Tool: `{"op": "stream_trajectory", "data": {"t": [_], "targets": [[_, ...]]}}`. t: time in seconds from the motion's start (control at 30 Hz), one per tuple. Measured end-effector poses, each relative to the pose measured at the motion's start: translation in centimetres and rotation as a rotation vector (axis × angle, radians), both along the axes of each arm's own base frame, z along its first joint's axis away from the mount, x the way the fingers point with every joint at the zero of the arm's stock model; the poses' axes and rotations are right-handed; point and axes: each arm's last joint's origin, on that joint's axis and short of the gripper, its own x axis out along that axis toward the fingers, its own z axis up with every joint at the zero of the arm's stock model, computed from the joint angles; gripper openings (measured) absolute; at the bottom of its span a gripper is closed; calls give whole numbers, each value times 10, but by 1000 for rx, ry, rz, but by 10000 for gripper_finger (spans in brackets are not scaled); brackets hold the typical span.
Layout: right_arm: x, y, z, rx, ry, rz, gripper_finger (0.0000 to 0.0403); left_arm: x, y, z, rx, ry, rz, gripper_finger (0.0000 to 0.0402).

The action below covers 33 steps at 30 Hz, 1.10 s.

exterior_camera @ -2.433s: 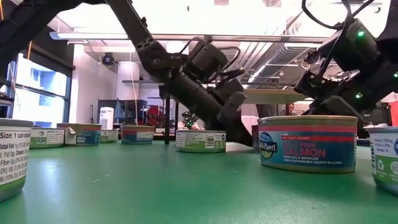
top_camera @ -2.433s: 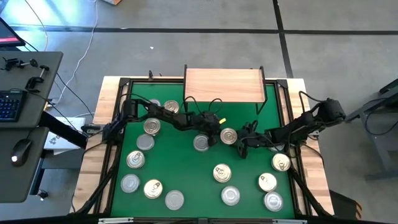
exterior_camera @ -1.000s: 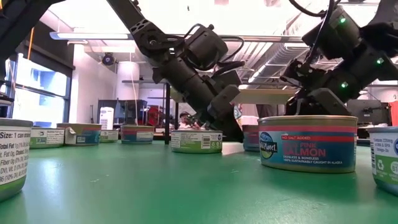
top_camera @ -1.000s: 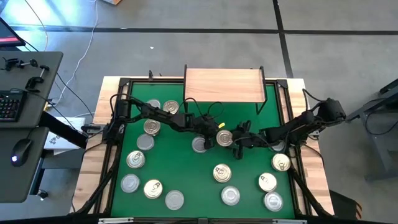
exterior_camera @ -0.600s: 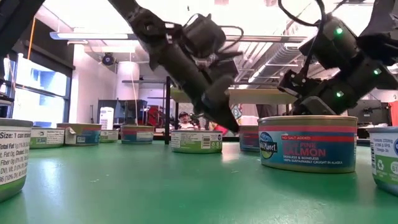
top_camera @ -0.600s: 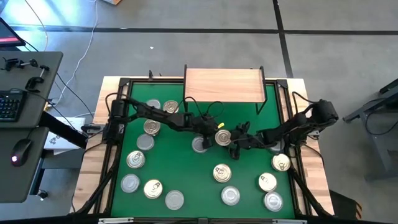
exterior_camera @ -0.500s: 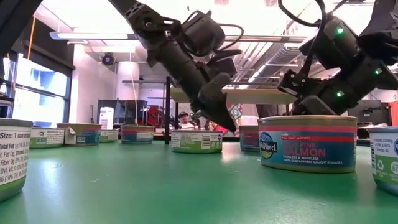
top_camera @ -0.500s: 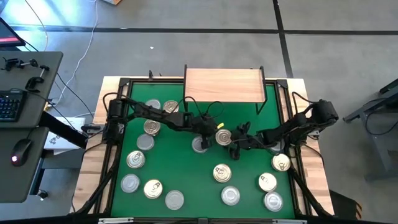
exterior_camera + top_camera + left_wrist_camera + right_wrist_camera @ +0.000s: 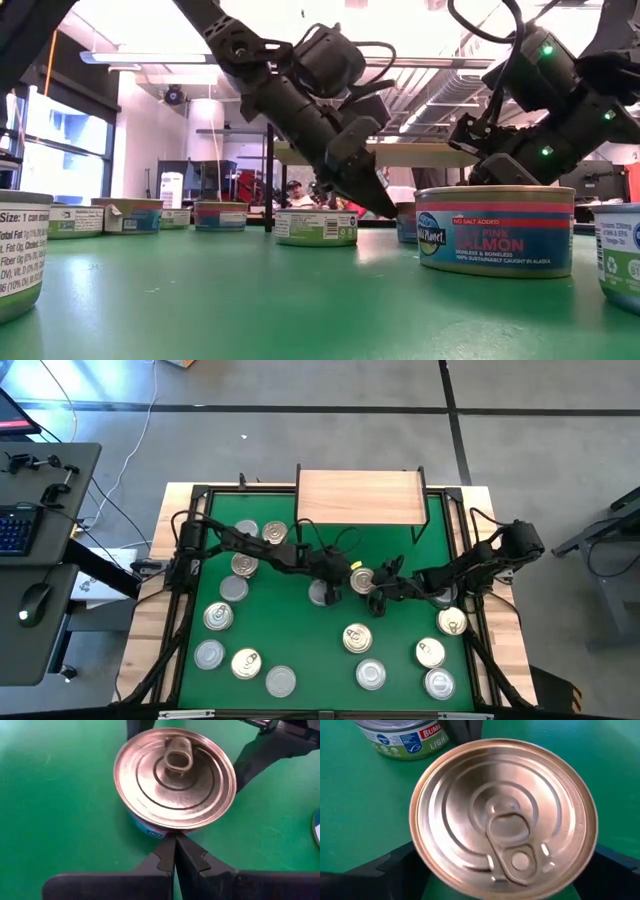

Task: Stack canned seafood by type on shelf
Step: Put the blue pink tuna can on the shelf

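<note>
— Looking at the middle of the mat, what's the right gripper up to?

— Its jaws stand wide, one finger on each side of a gold-lidded tin, and nothing is gripped yet. From its wrist camera the tin fills the gap between the two fingers, pull tab up.

— And the left gripper?

— Pinched fully shut, holding nothing. Its closed fingertips sit right against the side wall of that same tin, opposite the right arm's open fingers. I'd guess it's steadying or nudging the tin into the other jaws, though I can't swear there's contact.

— So which step is this?

— The pickup of one gold-lid tin, I'd say. The shelf at the far edge is bare, and the other tins lie scattered, including a green-labelled one just beside the left arm.

— What does the next move need?

— The right jaws have to close squarely across the tin's sides, low enough not to slip over the rim. The left tip should back off so the lift comes clean, then carry it well beyond the jaws to the shelf board.
</note>
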Motion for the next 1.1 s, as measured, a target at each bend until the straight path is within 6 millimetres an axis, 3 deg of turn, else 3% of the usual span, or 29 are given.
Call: {"op": "stream_trajectory", "data": {"t": [0.27, 0.6, 0.9, 1.1], "targets": [[0, 0, -1, -10, -12, -8, 389, 3, 0, -4, -23, -36, -5, 0], [-2, 12, 0, -38, -35, -76, 351, 1, -4, 2, 19, 5, -4, 0], [-11, 30, 3, -19, -62, -107, 351, -23, -19, 16, 126, 165, 59, 0], [-13, 33, 26, 6, -140, -103, 351, -56, -29, 37, 129, 122, 104, 0]]}}
